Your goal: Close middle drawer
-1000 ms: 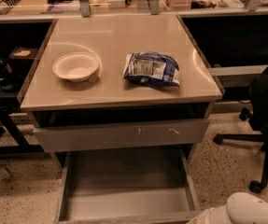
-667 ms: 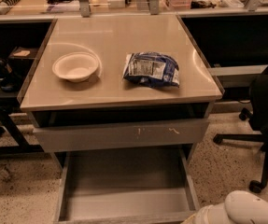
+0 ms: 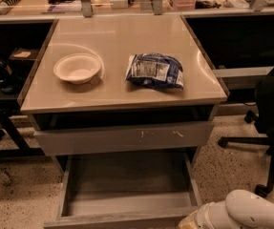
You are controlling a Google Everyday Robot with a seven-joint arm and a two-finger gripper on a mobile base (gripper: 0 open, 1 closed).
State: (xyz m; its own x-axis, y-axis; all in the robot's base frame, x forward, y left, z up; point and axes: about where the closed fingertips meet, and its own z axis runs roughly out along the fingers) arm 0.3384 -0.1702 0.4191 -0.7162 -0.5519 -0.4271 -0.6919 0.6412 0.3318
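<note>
Meanwhile, in the camera view, the changes over the last second are at the bottom right and in the open drawer. The white arm point(image 3: 253, 211) has crept leftward, and its tip, the end effector point(image 3: 190, 221), now sits just beside the right end of the front edge of the middle drawer point(image 3: 127, 178). I cannot tell whether the end effector is open or closed, as it runs off the lower border. The middle drawer has slid inward a little; everything else has stayed put.

The middle drawer is pulled well out beneath the scratched upper drawer front point(image 3: 122, 137), but closing has begun. The arm's drift reads as a push on the front edge. The drawer's flat grey inside is bare, so nothing should catch or spill as it slides home.

On the worktop point(image 3: 117, 32) a white bowl point(image 3: 77, 68) stands upright and empty. A blue snack bag point(image 3: 154, 71) lies to its right, apart from it.
</note>
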